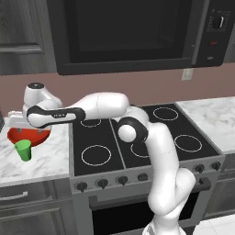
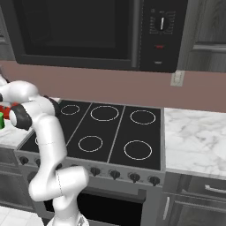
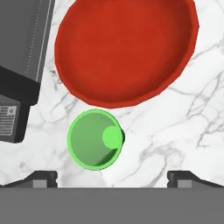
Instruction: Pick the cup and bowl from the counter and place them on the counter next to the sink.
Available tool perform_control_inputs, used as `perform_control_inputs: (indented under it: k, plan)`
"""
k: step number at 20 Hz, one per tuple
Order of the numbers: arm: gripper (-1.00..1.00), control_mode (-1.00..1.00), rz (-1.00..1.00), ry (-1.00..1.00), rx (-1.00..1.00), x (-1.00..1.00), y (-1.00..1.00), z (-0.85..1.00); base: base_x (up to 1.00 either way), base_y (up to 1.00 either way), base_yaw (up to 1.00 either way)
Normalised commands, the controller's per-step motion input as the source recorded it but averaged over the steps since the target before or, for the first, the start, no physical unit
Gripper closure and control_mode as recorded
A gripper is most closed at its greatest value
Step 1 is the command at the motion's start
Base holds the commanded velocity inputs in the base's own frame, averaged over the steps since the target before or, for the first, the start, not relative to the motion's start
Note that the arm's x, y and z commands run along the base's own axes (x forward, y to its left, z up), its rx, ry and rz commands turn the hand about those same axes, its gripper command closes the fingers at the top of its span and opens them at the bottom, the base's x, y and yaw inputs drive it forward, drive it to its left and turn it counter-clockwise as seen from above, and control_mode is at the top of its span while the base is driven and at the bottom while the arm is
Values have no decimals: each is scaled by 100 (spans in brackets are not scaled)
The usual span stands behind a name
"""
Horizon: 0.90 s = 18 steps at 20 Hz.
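The red bowl (image 1: 28,136) sits on the white marble counter (image 1: 48,158) left of the stove. The green cup (image 1: 23,150) stands upright just in front of it, close to its rim. My gripper (image 1: 32,131) hovers over the cup, pointing down, open with nothing between its fingers. Looking straight down in the hand view, the bowl (image 3: 127,48) lies at the top. The cup (image 3: 94,138) is below it, left of the midpoint of the gripper (image 3: 113,177). Slivers of the bowl (image 2: 6,109) and the cup (image 2: 1,120) show at the left edge of the right base view. The sink is out of view.
A dark grey boxy appliance (image 3: 19,65) stands on the counter close beside the bowl. The black stovetop (image 1: 137,137) lies right of this counter. A microwave (image 1: 128,32) hangs above, and more marble counter (image 1: 211,119) lies beyond the stove.
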Motion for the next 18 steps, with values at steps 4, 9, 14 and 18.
perform_control_inputs:
  k: [4,9,14,18]
  plan:
    - [-100,-100,0,2,0,16,0,-29,0,0,0]
    - [-100,-100,0,2,0,5,0,-31,0,0,0]
    - [-100,-100,0,0,0,0,3,-11,0,0,0]
    - [-100,-100,0,0,0,0,3,-16,0,0,0]
